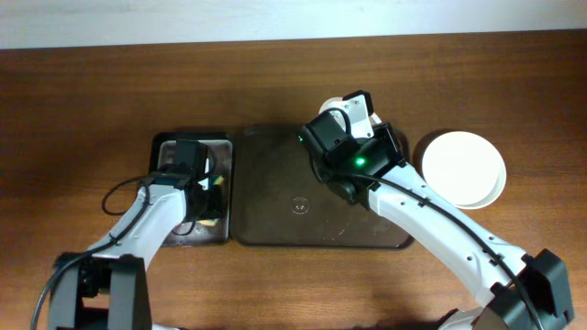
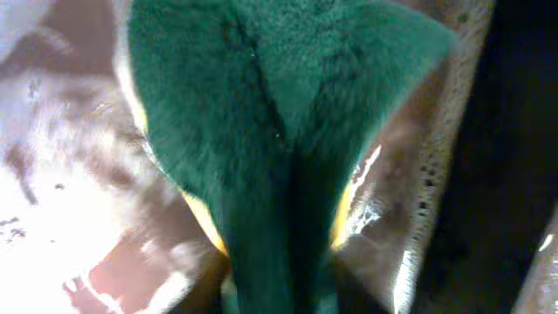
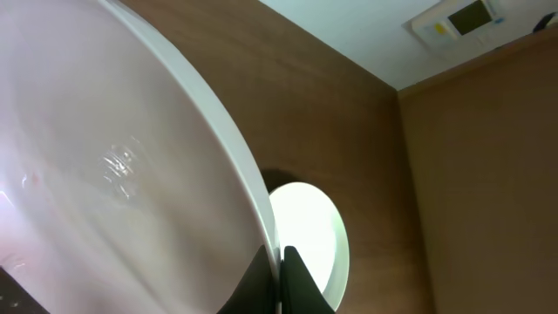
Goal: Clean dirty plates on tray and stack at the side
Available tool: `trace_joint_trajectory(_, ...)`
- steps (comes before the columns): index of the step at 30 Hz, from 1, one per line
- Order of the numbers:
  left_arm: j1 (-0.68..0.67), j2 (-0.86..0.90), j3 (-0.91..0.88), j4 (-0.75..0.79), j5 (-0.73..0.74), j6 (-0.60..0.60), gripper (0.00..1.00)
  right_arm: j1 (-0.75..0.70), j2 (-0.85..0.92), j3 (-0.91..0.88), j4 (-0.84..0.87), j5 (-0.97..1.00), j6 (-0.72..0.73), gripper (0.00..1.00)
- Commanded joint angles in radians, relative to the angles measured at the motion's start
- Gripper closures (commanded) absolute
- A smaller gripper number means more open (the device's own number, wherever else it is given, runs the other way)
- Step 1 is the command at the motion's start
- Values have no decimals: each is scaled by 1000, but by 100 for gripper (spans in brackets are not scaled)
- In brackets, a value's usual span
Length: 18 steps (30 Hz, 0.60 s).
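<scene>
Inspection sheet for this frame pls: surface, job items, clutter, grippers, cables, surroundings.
Surface: wooden table.
Job's things: brown tray, no plate seen lying on it; held plate tilted above it; plate stack on the table beside it.
Clutter: small black tray, wet inside.
Grippers: right gripper shut on held plate's rim; left gripper over small black tray, letting go of green sponge.
Cables: black cable along each arm.
Surroundings: white wall; wall panel.

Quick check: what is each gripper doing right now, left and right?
Left gripper: opening, letting go of the green sponge.
Right gripper: closed on the rim of a white plate.
</scene>
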Motion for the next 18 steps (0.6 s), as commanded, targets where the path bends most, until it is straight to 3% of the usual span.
trace_joint_trajectory(1,6,-50,42,40,-28,0,18,5,-15,12,11,51,16,96)
trace_joint_trajectory(6,6,-16,40,127,-32,-1,13,5,-15,12,10,50,16,96)
trace_joint_trajectory(11,6,71,40,141,-31,-1,16,5,-15,12,10,49,16,96)
trace_joint_trajectory(12,6,82,40,142,-31,-1,23,5,-15,12,10,46,16,96)
trace_joint_trajectory(16,6,81,51,172,-32,0,100,5,-15,12,8,43,16,96)
trace_joint_trajectory(18,6,71,70,172,-55,0,100,5,-15,12,5,44,16,96)
